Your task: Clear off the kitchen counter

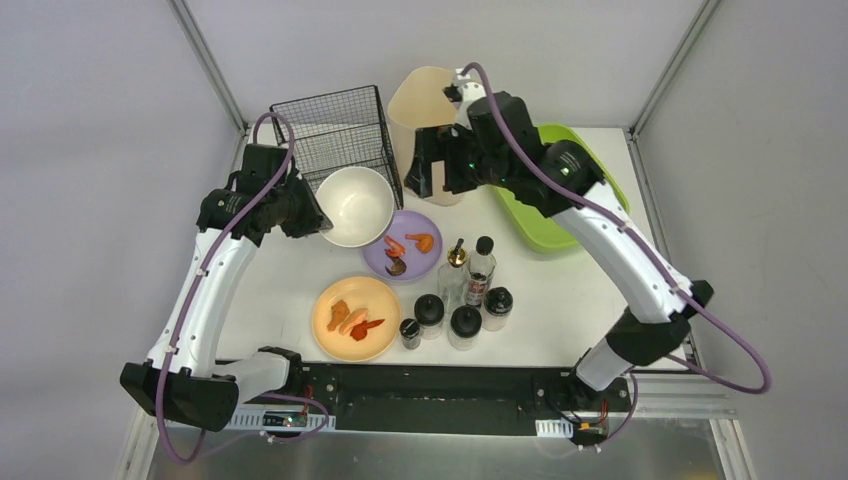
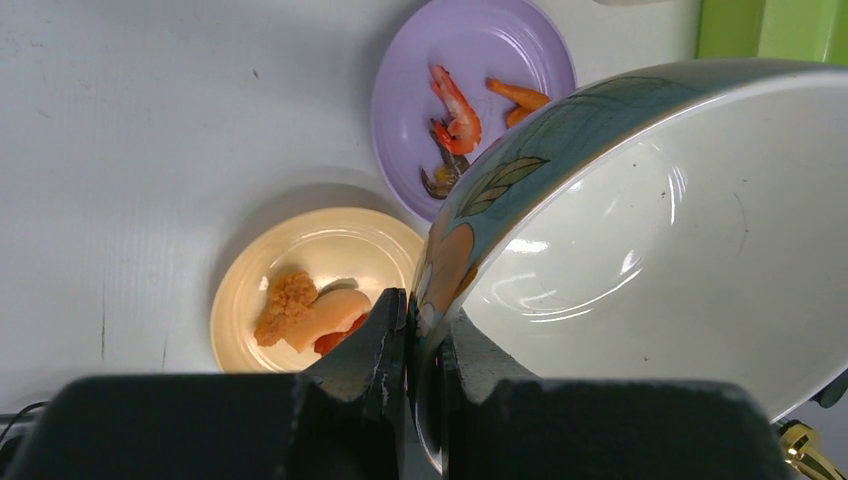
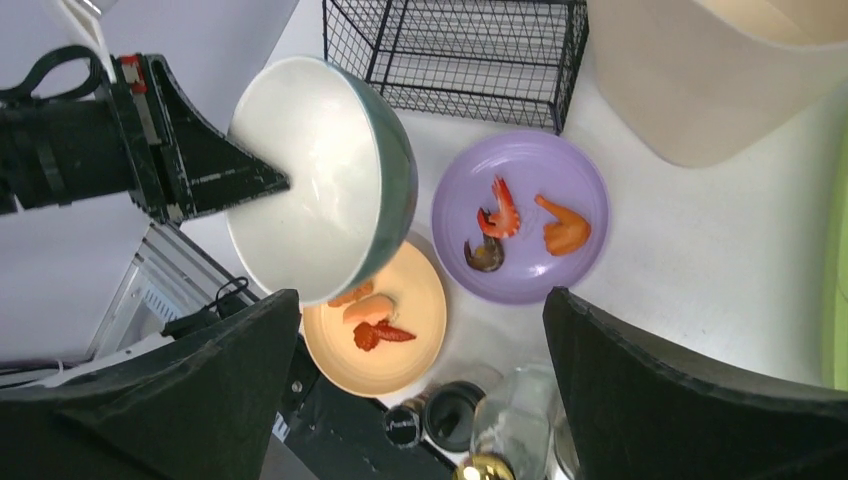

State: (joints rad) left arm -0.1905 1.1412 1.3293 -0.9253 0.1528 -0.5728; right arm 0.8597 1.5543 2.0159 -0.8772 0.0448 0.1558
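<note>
The left claw (image 2: 420,330) pinches the rim of a tilted white ceramic bowl (image 1: 355,205) above the white surface's (image 1: 570,290) far-left part. A black wire basket (image 1: 335,130) is just behind the bowl. The right claw (image 3: 425,340) is spread, farther off.

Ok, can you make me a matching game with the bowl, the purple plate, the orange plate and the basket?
1 bowl
2 purple plate
3 orange plate
4 basket

A black wire
B shrimp on it
C held in the left pincer
D nearest the left arm's base

Pairs: 1-C, 2-B, 3-D, 4-A
</note>
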